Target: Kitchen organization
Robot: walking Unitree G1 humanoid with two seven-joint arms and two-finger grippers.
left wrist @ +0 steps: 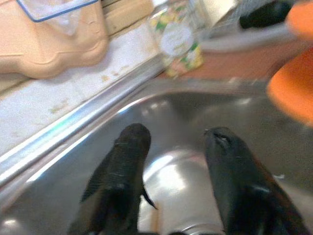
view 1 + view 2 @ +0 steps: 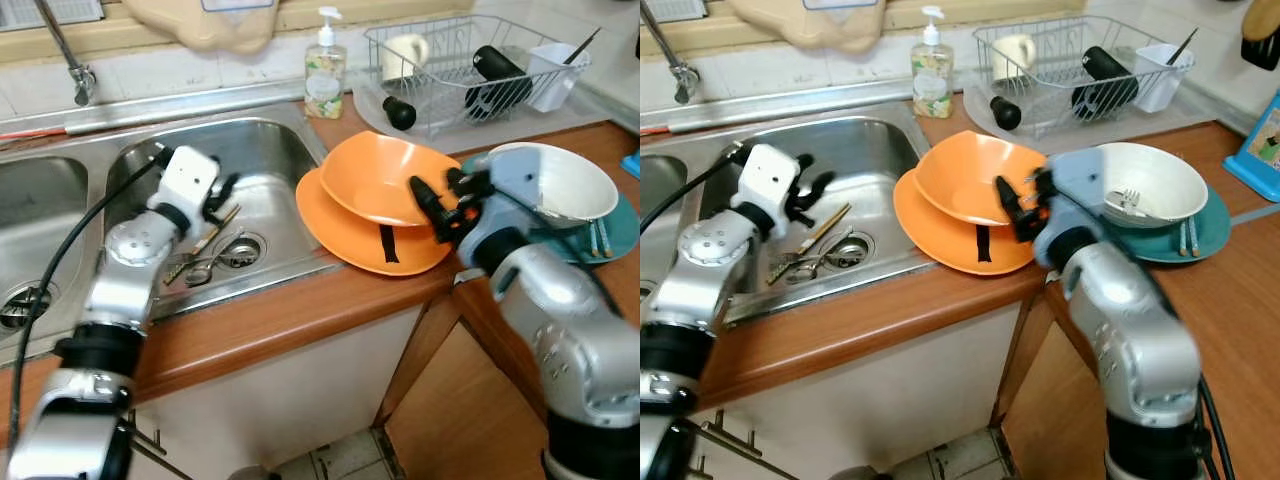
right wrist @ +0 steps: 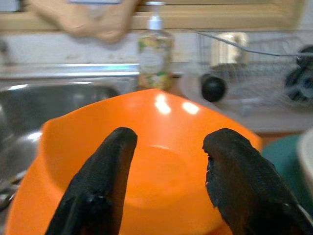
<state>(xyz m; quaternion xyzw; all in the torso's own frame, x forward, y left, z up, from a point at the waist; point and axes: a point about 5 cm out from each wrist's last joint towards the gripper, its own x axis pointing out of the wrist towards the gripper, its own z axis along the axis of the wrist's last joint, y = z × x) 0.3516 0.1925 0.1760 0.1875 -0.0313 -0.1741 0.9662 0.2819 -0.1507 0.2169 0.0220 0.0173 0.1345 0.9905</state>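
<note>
left gripper (image 2: 222, 192) jaws apart, empty, over sink (image 2: 270, 150); right gripper (image 3: 168, 183) parted at orange bowl (image 3: 161, 147).

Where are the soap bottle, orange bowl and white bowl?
soap bottle (image 2: 325, 75): left eye view, on the label at mid-body.
orange bowl (image 2: 375, 180): left eye view, on its inner wall, left of the pincer.
white bowl (image 2: 1160, 180): right eye view, on the inside near the fork.

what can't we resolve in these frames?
- Utensils at the sink drain: too small to identify, head views.
- Teal plate: mostly covered by the white bowl.
- Left wrist view: blurred; sink floor hidden behind the left gripper fingers.
- Drying rack items: small, overlapping.
</note>
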